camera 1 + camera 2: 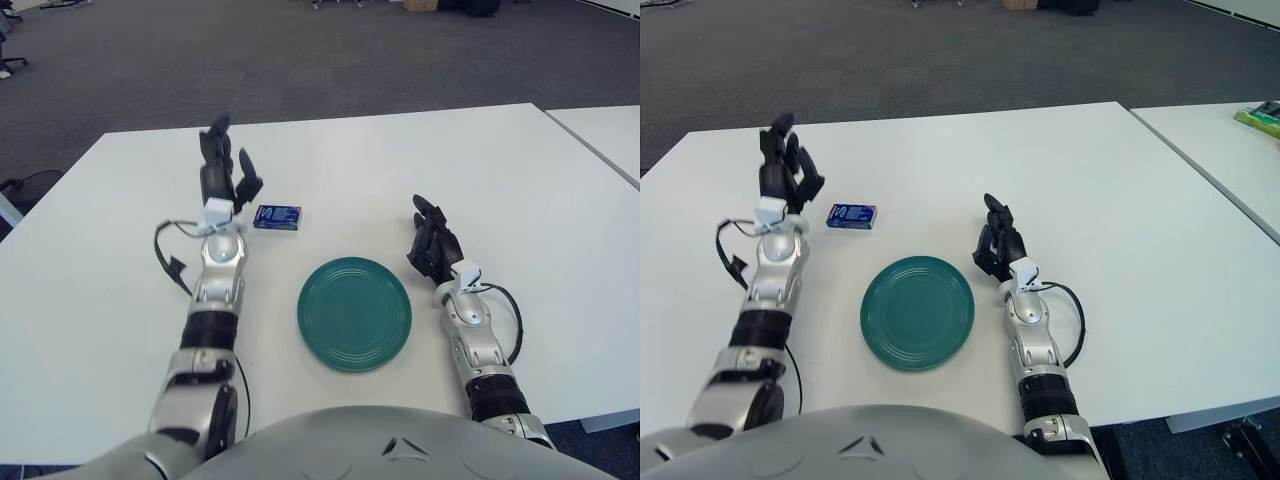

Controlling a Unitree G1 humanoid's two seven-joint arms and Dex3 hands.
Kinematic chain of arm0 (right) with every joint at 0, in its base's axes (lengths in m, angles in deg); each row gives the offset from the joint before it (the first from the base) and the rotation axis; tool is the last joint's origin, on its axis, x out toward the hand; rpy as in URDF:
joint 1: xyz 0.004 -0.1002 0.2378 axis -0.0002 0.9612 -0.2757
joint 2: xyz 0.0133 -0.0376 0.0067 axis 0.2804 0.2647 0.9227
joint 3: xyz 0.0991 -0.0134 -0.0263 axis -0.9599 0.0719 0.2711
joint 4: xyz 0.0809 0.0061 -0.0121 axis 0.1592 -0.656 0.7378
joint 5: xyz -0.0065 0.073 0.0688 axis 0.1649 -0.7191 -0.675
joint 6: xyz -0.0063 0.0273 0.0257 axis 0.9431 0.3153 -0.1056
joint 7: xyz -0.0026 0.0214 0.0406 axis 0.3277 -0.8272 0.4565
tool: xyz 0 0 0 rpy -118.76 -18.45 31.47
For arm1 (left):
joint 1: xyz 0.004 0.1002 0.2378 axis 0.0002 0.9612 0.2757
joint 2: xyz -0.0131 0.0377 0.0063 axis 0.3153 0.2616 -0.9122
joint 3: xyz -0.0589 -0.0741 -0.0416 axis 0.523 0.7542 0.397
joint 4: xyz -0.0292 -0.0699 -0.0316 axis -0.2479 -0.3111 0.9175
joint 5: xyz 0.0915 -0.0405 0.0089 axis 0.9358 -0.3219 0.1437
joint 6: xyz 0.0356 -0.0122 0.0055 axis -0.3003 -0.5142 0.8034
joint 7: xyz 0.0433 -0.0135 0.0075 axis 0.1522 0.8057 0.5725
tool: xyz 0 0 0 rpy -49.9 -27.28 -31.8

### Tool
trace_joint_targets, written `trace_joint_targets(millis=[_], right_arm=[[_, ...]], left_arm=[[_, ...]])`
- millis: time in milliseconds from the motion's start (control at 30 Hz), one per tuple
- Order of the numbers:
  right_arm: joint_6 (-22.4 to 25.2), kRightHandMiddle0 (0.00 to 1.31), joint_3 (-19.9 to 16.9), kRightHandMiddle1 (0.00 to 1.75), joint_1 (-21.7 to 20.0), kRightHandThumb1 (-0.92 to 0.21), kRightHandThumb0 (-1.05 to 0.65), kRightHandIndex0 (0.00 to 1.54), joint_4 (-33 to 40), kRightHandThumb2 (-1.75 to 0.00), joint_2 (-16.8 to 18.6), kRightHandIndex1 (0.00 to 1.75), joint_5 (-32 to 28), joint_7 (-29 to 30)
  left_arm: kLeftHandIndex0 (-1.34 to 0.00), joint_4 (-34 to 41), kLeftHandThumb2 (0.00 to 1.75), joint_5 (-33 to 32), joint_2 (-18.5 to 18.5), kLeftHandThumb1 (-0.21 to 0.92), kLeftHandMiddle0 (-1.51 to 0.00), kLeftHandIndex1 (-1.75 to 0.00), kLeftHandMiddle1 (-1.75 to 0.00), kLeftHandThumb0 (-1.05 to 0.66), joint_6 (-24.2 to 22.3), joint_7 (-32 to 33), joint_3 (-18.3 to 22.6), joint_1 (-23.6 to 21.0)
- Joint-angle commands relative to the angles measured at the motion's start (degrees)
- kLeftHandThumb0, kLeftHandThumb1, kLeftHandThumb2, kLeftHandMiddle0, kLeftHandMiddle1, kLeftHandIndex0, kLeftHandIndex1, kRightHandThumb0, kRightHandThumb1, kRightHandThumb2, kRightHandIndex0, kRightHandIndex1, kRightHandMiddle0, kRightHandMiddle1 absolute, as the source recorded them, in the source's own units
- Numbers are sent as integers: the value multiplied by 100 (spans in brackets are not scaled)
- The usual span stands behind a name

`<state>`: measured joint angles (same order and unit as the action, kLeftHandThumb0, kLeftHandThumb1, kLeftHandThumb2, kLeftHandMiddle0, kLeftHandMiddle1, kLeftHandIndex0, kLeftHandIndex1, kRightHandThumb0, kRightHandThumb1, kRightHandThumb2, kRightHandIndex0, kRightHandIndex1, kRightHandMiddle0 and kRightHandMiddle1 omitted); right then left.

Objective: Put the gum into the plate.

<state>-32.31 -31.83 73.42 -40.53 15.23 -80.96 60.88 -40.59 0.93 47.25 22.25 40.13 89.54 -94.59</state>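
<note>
A small blue gum pack [277,216] lies flat on the white table [400,160], just beyond the upper left of a round green plate [354,312]. My left hand [224,165] is raised with its fingers spread, just left of the gum pack and not touching it. It holds nothing. My right hand [432,240] shows to the right of the plate with relaxed fingers, holding nothing. The plate is empty. The same scene shows in the right eye view, with the gum pack [851,215] and plate [917,311].
A second white table [1230,150] stands to the right across a narrow gap, with a green object [1262,117] on its far edge. Dark carpet floor lies beyond the table.
</note>
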Motion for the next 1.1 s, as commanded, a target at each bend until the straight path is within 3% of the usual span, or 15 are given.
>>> trace_joint_targets(millis=[0,200,433,567,667,833,1067], right_arm=[[411,0,6,33,227,-92,-65,10,-286,-100,-12,0,95,86],[460,0,20,34,284,-92,-65,10,-242,-100,-15,0,142,156],[541,0,44,35,331,-92,-64,9,-196,-99,-21,0,245,274],[544,0,46,36,340,-92,-64,9,-204,-99,-5,0,279,302],[491,0,42,37,353,-92,-65,9,-255,-99,-13,0,279,300],[440,0,41,37,359,-92,-66,8,-310,-100,-18,0,281,316],[450,0,53,37,410,-92,-66,8,-285,-100,-31,0,310,362]], left_arm=[[-10,-650,74,768,724,92,-39,-88,-2,-88,-38,61,-295,-416],[-11,-2203,72,1736,1492,92,-38,-90,-1,-100,-48,2,-1042,-1535],[-11,-3837,63,2408,1523,92,-34,-92,0,-104,-129,-180,-1950,-2601],[-14,-4336,59,2541,1464,92,-34,-94,0,-105,-132,-334,-2280,-2812],[-14,-4841,53,2640,1374,92,-35,-95,0,-104,-151,-1029,-2609,-2943],[-10,-5225,48,2466,1316,92,-33,-94,0,-99,-237,-2087,-2745,-3087],[-6,-5464,44,2541,1224,92,-32,-91,0,-92,-602,-2470,-2979,-3030]])
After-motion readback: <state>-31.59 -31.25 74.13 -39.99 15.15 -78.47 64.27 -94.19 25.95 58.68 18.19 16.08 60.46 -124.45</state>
